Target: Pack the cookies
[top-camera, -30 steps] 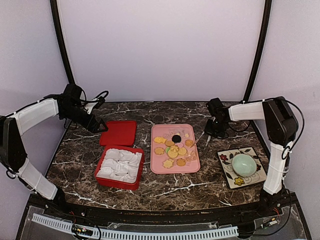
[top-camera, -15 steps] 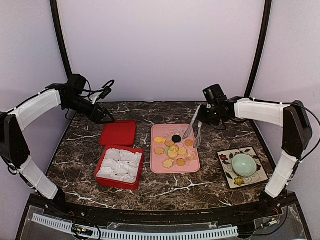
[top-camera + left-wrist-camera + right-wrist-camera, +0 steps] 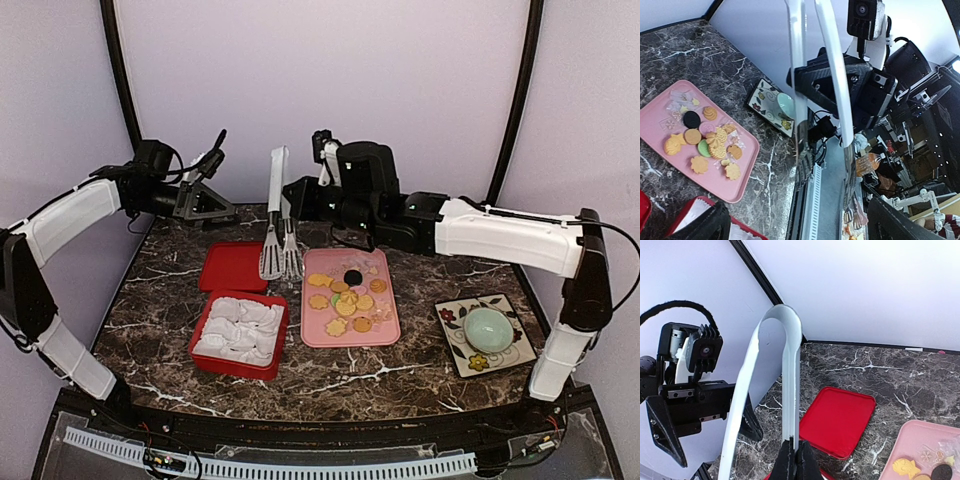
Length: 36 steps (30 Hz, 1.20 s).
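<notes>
The cookies (image 3: 346,296), golden rounds and shaped ones plus a black round, lie on a pink tray (image 3: 312,325); the left wrist view shows the cookies (image 3: 705,142) too. My right gripper (image 3: 296,194) is shut on one arm of metal tongs (image 3: 277,215), which hang tips-down above the red lid (image 3: 235,266). In the right wrist view the right gripper (image 3: 796,460) pinches the right arm of the tongs (image 3: 790,370). My left gripper (image 3: 220,180) stands wide open at the back left, facing the tongs (image 3: 800,95) and apart from them.
A red box (image 3: 240,336) lined with white paper sits in front of the lid. At the right stands a flowered plate (image 3: 455,322) with a pale green bowl (image 3: 487,328) on it. Black frame posts rise at both back corners.
My right arm has swung left from beside the tray's right edge to the back centre, carrying the tongs upright. The left gripper has risen and turned toward them.
</notes>
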Motion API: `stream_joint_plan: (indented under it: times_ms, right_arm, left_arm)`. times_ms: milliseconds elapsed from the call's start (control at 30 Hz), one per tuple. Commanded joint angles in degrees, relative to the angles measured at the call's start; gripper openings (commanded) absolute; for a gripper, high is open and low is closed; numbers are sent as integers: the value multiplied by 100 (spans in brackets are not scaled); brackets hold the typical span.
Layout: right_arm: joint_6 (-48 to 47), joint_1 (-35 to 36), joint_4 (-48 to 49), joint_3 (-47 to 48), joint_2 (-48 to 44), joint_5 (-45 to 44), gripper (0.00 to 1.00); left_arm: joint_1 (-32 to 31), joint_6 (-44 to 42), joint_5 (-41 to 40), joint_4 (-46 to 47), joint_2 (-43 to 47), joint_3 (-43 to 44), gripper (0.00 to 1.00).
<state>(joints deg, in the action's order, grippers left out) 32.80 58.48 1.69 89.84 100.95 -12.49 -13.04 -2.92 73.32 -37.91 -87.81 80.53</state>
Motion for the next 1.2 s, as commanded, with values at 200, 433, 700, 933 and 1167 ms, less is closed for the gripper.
stream_joint_plan:
  times_ms: [200,433,700,933,1167]
  right_arm:
    - [-173,272,1400,302,360,-434,0]
    - [-72,367,1797,359,573,-353,0]
    - [-150,479,2095,467,759,-470,0]
    - [-137,505,2428,411,781,-431,0]
    - [-120,529,2717,272,707,-350,0]
  left_arm:
    - [-453,1920,756,2493,1087,-1157,89]
    - [-640,1972,622,2575,1121,-1268,77]
    - [-715,1823,672,2324,1236,-1357,57]
    - [-770,1804,813,2279,1394,-1739,29]
    - [-770,2037,918,2477,1490,-1782,20]
